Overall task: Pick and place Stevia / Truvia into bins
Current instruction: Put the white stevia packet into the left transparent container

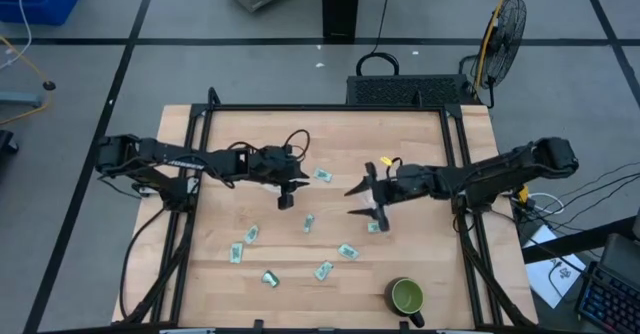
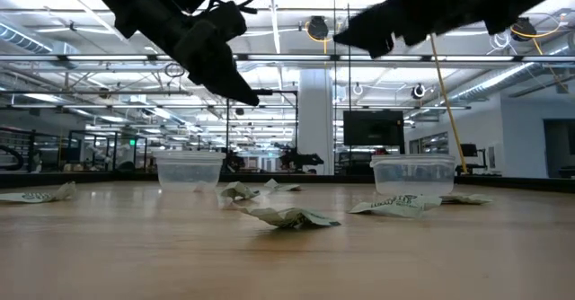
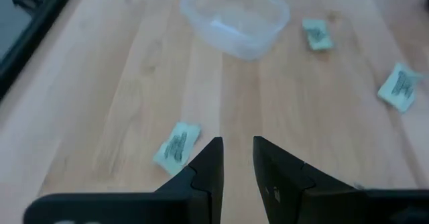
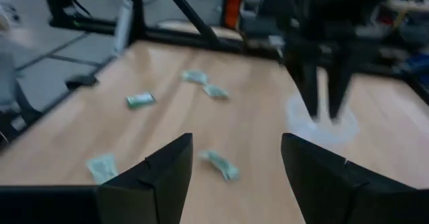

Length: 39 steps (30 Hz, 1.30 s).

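Observation:
Several green-and-white Stevia packets (image 1: 309, 223) lie flat and scattered over the wooden table, mostly in its near half. Two clear plastic cups stand upright on the table in the low view, one on the left (image 2: 190, 170) and one on the right (image 2: 413, 174). My left gripper (image 1: 287, 192) hovers above the table's middle, its fingers a small gap apart and empty. A cup (image 3: 234, 19) stands ahead of it and a packet (image 3: 177, 143) lies beside its fingertips. My right gripper (image 1: 352, 202) hovers partly open and empty, with a packet (image 4: 220, 163) on the table below.
A green mug (image 1: 407, 296) stands near the table's near right corner. A black frame (image 1: 325, 108) runs along the table's far and side edges. The two grippers face each other across a short gap at the table's middle.

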{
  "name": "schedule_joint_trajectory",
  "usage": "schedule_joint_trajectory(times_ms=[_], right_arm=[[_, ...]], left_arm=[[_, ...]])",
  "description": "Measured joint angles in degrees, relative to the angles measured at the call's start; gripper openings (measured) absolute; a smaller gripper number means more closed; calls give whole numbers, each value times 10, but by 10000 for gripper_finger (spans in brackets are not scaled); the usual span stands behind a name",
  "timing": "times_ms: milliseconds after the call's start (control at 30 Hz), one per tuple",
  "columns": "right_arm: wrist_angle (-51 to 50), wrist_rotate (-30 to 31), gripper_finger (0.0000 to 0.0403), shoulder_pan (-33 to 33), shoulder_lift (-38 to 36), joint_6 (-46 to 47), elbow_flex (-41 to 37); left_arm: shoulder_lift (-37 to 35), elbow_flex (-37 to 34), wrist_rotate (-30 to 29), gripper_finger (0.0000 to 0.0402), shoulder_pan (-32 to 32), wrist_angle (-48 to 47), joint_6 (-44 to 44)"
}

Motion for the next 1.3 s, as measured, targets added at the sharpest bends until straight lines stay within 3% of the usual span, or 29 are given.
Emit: schedule_joint_trajectory(times_ms=[433,633,733,900,1067,1300], right_arm=[[-54,18,224,84,113,49,95],[-244,76,224,114,148,64,192],[-246,74,224,122,156,81,205],[-236,76,224,125,156,79,194],[-230,76,224,119,156,71,190],[-232,74,224,116,156,62,190]], left_arm=[[-18,-1,-5,219,-97,-35,8],[-54,-2,22,225,-141,-201,-95],[-73,0,46,225,-156,-298,-145],[-78,-1,28,225,-182,-411,-211],[-74,0,8,225,-207,-450,-220],[-65,-33,-6,225,-234,-429,-203]])
